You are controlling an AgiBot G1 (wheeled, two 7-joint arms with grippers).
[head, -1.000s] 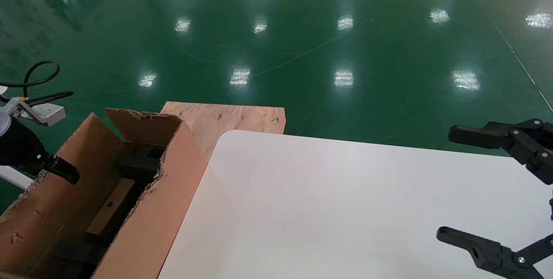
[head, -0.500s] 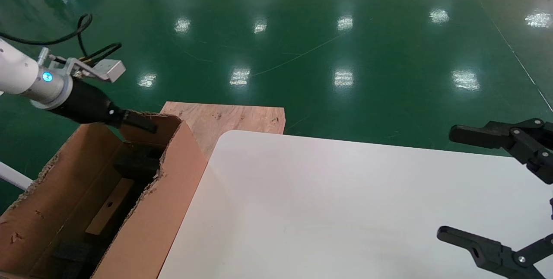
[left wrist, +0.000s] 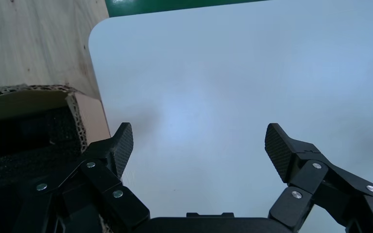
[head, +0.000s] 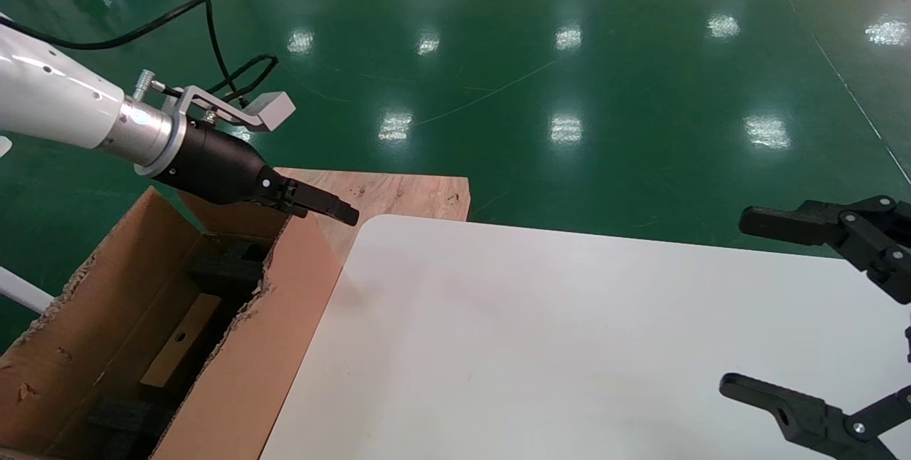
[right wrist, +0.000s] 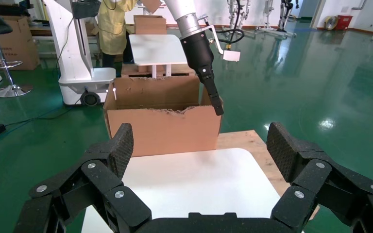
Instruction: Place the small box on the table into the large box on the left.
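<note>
The small box (head: 179, 340), a flat brown carton with a round hole, lies inside the large box (head: 249, 353), a torn-edged carton left of the white table (head: 534, 317). My left gripper (head: 343, 213) is open and empty, hovering above the large box's far right corner next to the table's rounded corner. In the left wrist view the left gripper (left wrist: 199, 143) has wide-apart jaws over bare tabletop (left wrist: 223, 73), with the carton's edge (left wrist: 90, 116) beside one finger. My right gripper (head: 736, 301) is open and empty at the table's right side; its wrist view (right wrist: 200, 141) faces the large box (right wrist: 165, 131).
Black foam blocks (head: 228, 271) sit inside the large box around the small box. A light plywood board (head: 384, 193) lies behind the box and the table corner. Glossy green floor surrounds everything. The right wrist view shows a person, another table and cartons far behind.
My left gripper has moved from the large box's left side and swung right across it to the far right corner by the table. The right arm has not moved.
</note>
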